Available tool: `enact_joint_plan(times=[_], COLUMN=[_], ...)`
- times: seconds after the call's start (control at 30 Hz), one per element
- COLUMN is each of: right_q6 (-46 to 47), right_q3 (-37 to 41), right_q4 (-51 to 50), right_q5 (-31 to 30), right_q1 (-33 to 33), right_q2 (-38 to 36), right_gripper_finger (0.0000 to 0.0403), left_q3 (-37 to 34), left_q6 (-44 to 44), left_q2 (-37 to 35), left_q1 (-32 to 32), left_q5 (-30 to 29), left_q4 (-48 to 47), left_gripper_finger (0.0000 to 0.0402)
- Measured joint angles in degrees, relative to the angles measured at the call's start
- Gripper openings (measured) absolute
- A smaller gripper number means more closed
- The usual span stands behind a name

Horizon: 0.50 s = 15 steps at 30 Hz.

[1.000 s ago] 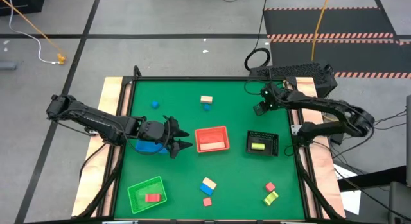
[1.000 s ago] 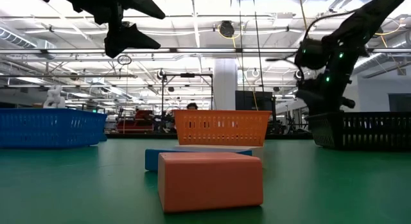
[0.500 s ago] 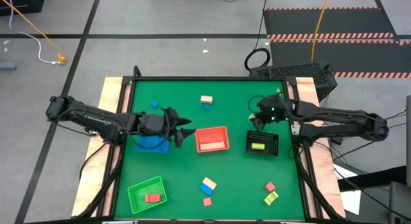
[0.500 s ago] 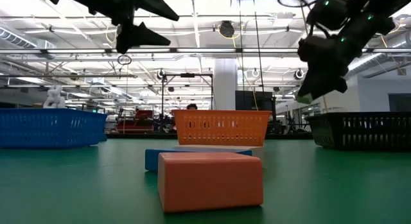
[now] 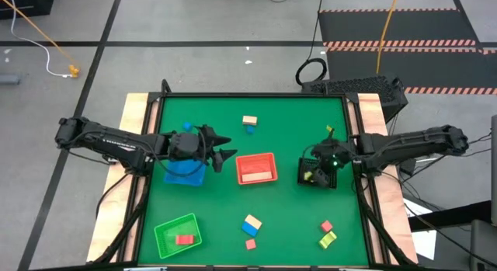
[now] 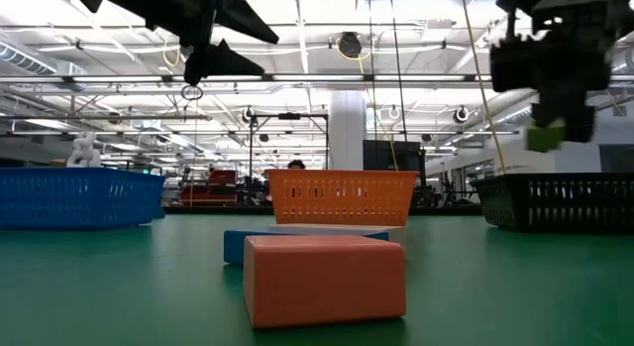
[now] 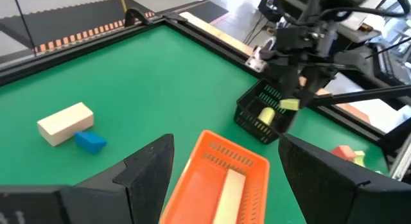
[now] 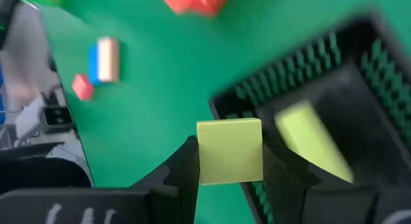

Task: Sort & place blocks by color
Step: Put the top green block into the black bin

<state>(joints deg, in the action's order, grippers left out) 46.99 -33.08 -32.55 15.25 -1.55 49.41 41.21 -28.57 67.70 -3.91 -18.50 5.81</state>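
Note:
My right gripper hangs over the black tray, shut on a yellow-green block, which also shows in the low view. A second yellow-green block lies inside that tray. My left gripper is open in the air between the blue tray and the orange-red tray, touching nothing. Loose on the mat are a tan block with a blue block beside it, another blue block, and several more near the front edge. My right gripper pinches the yellow-green block between its two fingers, one on each of two opposite side faces. The fingers come from above, pointing down. The block is lifted clear and level, over the black tray's rim.
The green tray at the near left holds a red block. Near the front edge lie a blue-and-tan block, two red blocks and a yellow-green block. The orange-red tray holds a pale bar.
My right gripper has swung from the far right part of the mat toward the near edge, ending above the black tray with the yellow-green block in its fingers. My left gripper has drifted toward the far edge, staying open.

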Motion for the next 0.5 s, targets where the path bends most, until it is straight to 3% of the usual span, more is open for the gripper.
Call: enact_joint_plan(times=[0.3, 0.5], right_q6=[9.4, 9.1], right_q3=[0.0, 0.0], right_q4=[-9.4, -11.8], right_q5=[-3.2, -3.5], right_q1=[-3.9, -3.8], right_q2=[0.0, 0.0], right_gripper_finger=[0.0123, 0.0165], left_q3=[0.0, 0.0], left_q6=[-0.6, -3.3], left_q2=[0.0, 0.0], left_q1=[3.0, 4.1], left_q5=[0.0, -0.1], left_q4=[-1.9, -6.1], left_gripper_finger=[0.0282, 0.0282])
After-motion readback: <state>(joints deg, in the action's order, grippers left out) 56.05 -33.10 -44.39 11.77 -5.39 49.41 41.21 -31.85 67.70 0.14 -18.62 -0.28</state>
